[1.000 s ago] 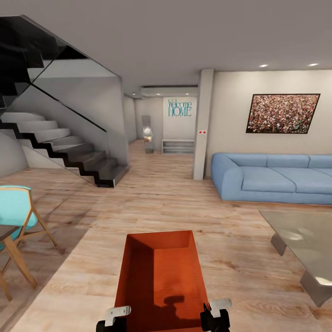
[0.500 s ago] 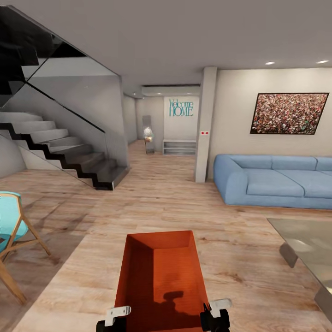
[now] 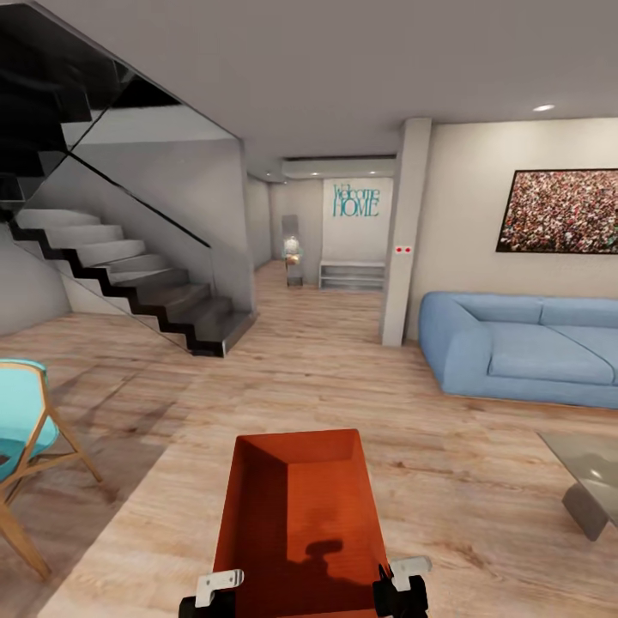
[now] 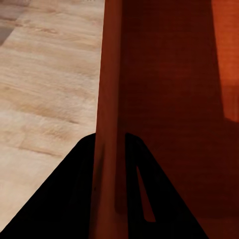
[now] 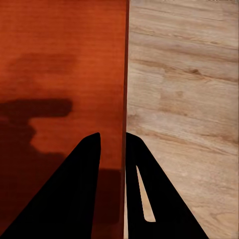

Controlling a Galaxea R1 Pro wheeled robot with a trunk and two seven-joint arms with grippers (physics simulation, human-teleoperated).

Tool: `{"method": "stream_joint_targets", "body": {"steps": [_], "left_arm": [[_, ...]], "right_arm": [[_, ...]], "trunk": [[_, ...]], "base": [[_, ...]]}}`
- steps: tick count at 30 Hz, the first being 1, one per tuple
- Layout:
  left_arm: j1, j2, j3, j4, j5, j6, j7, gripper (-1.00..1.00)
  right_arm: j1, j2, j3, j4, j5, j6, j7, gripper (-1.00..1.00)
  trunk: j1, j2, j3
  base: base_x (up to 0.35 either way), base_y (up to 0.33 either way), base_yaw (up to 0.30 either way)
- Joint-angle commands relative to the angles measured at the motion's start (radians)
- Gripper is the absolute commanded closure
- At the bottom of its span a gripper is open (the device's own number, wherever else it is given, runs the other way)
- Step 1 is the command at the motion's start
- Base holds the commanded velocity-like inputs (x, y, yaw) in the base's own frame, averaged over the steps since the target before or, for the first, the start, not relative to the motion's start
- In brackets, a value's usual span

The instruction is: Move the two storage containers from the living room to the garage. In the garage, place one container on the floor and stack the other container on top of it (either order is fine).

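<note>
One orange-red open-top storage container is held low in front of me, above the light wood plank floor of the living room. My left gripper is shut on the container's left wall, one finger inside and one outside. My right gripper is shut on the right wall in the same way. The left wrist view has my left gripper astride the thin wall, and the right wrist view has my right gripper likewise. The container is empty inside.
A dark staircase with a glass side rises at the left. A teal chair stands at the near left. A blue sofa and a glass coffee table are at the right. Past a pillar, a hallway leads to a "Welcome HOME" sign.
The whole view has shifted: stairs, pillar and sofa slid to the right and the coffee table is nearly off the edge, so the camera moved. Container and grippers keep their place.
</note>
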Motion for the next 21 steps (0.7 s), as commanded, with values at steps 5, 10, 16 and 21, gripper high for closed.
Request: {"method": "stream_joint_targets", "body": {"steps": [5,10,16,21], "left_arm": [[-0.001,0.002,-0.005,0.000,0.002,-0.003,0.011,1.00],[-0.001,0.001,-0.005,0.000,0.002,-0.003,0.011,1.00],[-0.001,0.001,-0.006,0.000,0.002,-0.003,0.011,1.00],[-0.001,0.001,-0.006,0.000,0.002,-0.003,0.011,1.00]], "right_arm": [[-0.001,0.000,0.001,0.002,0.009,0.000,-0.009,1.00],[-0.001,0.000,0.001,0.002,0.009,0.000,-0.009,1.00],[-0.002,0.000,0.001,0.002,0.009,0.002,-0.009,1.00],[-0.002,-0.001,0.001,0.002,0.009,0.002,-0.009,1.00]], "trunk": [[0.001,-0.001,-0.001],[0.001,-0.001,-0.001],[0.001,-0.001,-0.001],[0.001,-0.001,-0.001]], "base": [[0.336,0.000,0.003],[0.336,0.000,0.000],[0.336,0.000,0.000],[0.335,0.000,0.000]]}}
